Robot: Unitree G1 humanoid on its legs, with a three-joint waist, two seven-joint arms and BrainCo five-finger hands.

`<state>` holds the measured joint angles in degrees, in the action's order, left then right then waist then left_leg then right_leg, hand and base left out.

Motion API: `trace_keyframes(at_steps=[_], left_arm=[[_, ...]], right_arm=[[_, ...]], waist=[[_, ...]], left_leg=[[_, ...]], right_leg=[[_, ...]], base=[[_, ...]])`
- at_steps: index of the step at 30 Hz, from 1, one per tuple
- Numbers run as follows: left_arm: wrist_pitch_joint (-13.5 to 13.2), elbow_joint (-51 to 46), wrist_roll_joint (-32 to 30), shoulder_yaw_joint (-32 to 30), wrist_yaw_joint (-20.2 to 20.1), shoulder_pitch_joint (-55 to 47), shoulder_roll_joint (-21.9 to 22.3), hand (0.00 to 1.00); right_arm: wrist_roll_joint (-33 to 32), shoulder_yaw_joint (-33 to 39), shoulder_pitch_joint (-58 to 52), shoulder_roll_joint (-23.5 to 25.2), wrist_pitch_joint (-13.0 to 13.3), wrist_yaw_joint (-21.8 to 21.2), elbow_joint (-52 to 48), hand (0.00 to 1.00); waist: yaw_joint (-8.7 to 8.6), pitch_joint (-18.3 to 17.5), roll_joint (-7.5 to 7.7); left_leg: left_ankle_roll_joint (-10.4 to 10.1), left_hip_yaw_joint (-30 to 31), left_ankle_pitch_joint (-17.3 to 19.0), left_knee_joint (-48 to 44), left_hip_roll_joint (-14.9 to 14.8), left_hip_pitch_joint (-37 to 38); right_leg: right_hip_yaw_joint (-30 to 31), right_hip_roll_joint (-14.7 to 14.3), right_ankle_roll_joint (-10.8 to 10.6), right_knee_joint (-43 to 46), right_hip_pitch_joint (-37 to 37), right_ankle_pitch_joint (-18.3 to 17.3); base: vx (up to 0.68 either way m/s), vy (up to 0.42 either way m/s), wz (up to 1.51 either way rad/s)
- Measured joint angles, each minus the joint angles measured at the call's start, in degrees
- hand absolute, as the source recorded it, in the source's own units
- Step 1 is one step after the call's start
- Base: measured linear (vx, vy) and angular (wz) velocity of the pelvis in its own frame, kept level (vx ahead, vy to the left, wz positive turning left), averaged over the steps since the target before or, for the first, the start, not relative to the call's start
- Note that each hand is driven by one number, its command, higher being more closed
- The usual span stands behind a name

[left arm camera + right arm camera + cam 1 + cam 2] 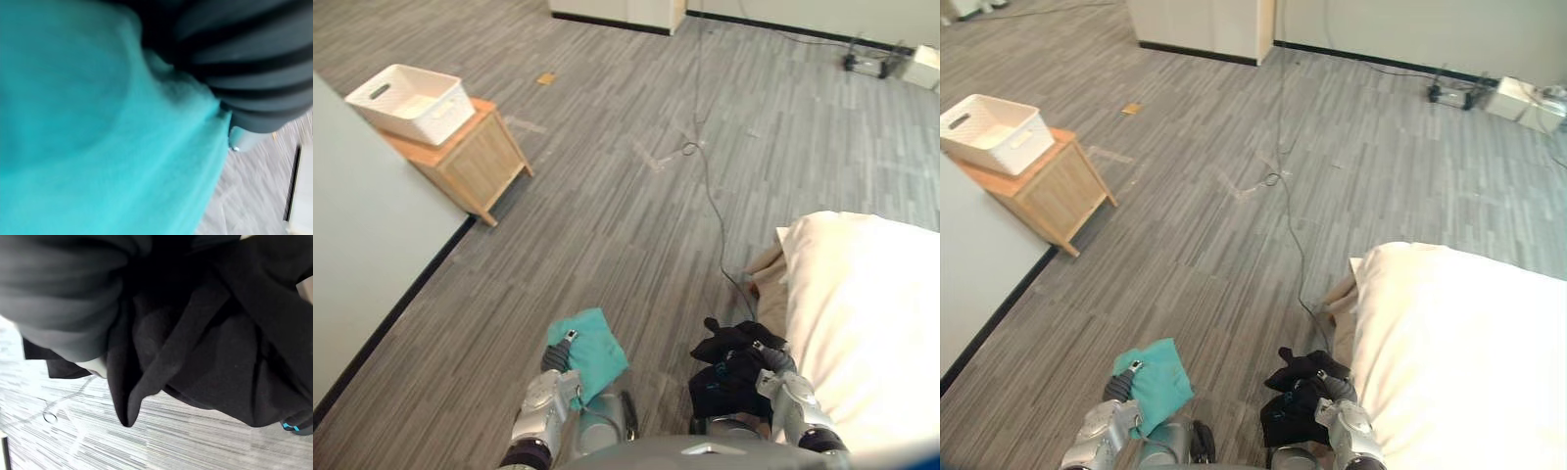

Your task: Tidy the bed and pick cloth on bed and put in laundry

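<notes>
Grey plank floor (626,196) runs across the room; pale wall (362,245) with a dark skirting line along the left side. Bed (871,323) with a cream cover takes the near right, its corner pointing to the middle of the floor; tan sheet edge (766,272) hangs out under that corner, on the bed's left side. Wooden cabinet (475,162) stands far left against the wall; white basket (411,101) with slotted sides and a cut-out handle sits on top of it, well apart from both hands. White cupboard (617,12) at the far wall, middle.

Black cloth (729,370) is bunched up near right, just beside the bed's edge, off the floor; right hand (771,360) is clamped on it, one silver digit poking out of the folds, rest buried; right wrist view has the black folds (205,347) hanging right by the ribbed cover. Teal cloth (595,351) is near left of centre, off the floor, hanging flat from the left hand (558,360); that hand pinches its near edge, one dark-tipped digit lying on top of the fabric; left wrist view has the teal fabric (98,137) pressed up to the ribbed cover. Hands are apart, cloths not touching. Small orange scrap (545,78) lies on the far floor, right of the basket.
</notes>
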<state>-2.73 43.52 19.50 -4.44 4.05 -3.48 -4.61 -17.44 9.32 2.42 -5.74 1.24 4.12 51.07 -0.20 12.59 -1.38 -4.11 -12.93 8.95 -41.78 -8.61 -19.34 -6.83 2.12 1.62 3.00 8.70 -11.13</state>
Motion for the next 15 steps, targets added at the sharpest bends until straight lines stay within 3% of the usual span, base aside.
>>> trace_keyframes(at_steps=[3, 5, 6, 7, 8, 10, 12, 13, 14, 15], left_arm=[[0.1, 0.0, 0.2, 0.0, 0.0, 0.3, -0.2, 1.00], [0.0, 0.0, 0.4, 0.1, 0.0, 0.4, -0.2, 1.00], [0.0, 0.0, 1.5, 0.0, 0.1, 0.5, -0.3, 1.00], [0.0, 0.0, 1.9, 0.0, 0.1, 0.6, -0.5, 1.00], [-0.1, 0.0, 2.4, -0.2, 0.2, 1.2, -0.7, 1.00], [-0.1, -0.1, 2.4, 0.2, 0.1, 2.4, -0.6, 1.00], [-0.1, -0.9, 2.4, 0.4, 0.1, 1.6, -0.5, 1.00], [-0.1, -2.0, 2.4, 0.4, 0.1, 1.2, -0.6, 1.00], [-0.1, -2.4, 2.4, 0.4, 0.2, 1.0, -1.2, 1.00], [-0.1, -2.4, 2.4, 0.4, 0.2, 0.9, -1.6, 1.00]], right_arm=[[-0.3, 1.8, 1.5, -1.2, -0.3, 0.0, 0.2, 1.00], [-0.3, 2.4, 2.7, -2.0, -0.3, 0.0, 0.4, 1.00], [-0.3, 2.6, 2.8, -2.5, -0.3, 0.0, 0.7, 1.00], [-0.3, 2.7, 2.8, -2.6, -0.3, 0.1, 1.1, 1.00], [-0.3, 2.7, 2.7, -1.8, -0.4, 0.0, 2.0, 1.00], [-0.3, 3.5, 3.2, -0.3, -0.5, 0.0, 1.8, 1.00], [-0.2, 3.7, 3.1, 0.7, -0.7, 0.0, 1.9, 1.00], [-0.2, 3.7, 3.2, 0.8, -0.7, 0.0, 1.8, 1.00], [-0.2, 3.7, 3.0, 0.8, -0.7, 0.0, 1.7, 1.00], [-0.2, 3.7, 2.5, 0.8, -0.7, 0.0, 1.7, 1.00]], waist=[[0.77, 0.1, 0.11], [1.07, -0.1, -0.46], [1.10, -0.6, -1.81], [1.10, -0.5, -1.68], [1.15, -0.1, -0.17], [1.27, -0.2, 0.16], [1.41, -0.1, 0.58], [1.14, -0.1, 0.56], [1.05, -0.2, 0.53], [0.92, -0.2, 0.51]], left_leg=[[0.6, 0.1, -1.4, 15.9, 3.2, -1.5], [0.3, 1.2, -6.5, 28.0, 5.2, -1.7], [1.7, 1.5, -11.7, 32.0, 5.4, -1.4], [3.9, 1.2, -12.7, 31.3, 6.1, -1.3], [5.1, 0.6, -9.8, 29.0, 7.9, -2.1], [6.7, -0.6, -6.1, 25.6, 9.4, -2.8], [9.0, -2.6, -2.5, 24.3, 10.4, 0.2], [9.4, -3.2, -0.7, 24.9, 11.1, 3.2], [9.7, -3.3, 0.9, 26.7, 11.7, 7.8], [9.8, -3.0, 1.4, 27.6, 11.9, 9.8]], right_leg=[[-0.4, 3.1, -2.0, -0.2, 0.1, -0.3], [-0.2, 5.1, -3.9, -0.7, 0.4, -1.6], [-0.1, 5.6, -5.8, -0.9, 1.5, -3.4], [-0.1, 6.4, -6.2, -0.8, 1.8, -4.0], [0.1, 8.1, -6.1, 0.7, 1.3, -4.1], [1.7, 10.2, -6.1, 7.3, -1.3, -4.1], [4.7, 12.4, -8.1, 19.1, -5.0, -2.8], [5.7, 13.4, -9.4, 27.6, -7.9, 0.2], [7.2, 13.9, -9.7, 39.5, -11.9, 5.8], [7.3, 14.0, -9.5, 45.0, -13.8, 6.2]], base=[[0.21, 0.106, 0.02], [0.33, 0.221, -0.11], [0.46, 0.308, -0.09], [0.41, 0.267, 0.00], [0.42, 0.228, 0.13], [0.51, 0.248, 0.04], [0.45, 0.205, -0.35], [0.49, 0.207, -0.39], [0.49, 0.188, -0.22], [0.50, 0.143, -0.04]])
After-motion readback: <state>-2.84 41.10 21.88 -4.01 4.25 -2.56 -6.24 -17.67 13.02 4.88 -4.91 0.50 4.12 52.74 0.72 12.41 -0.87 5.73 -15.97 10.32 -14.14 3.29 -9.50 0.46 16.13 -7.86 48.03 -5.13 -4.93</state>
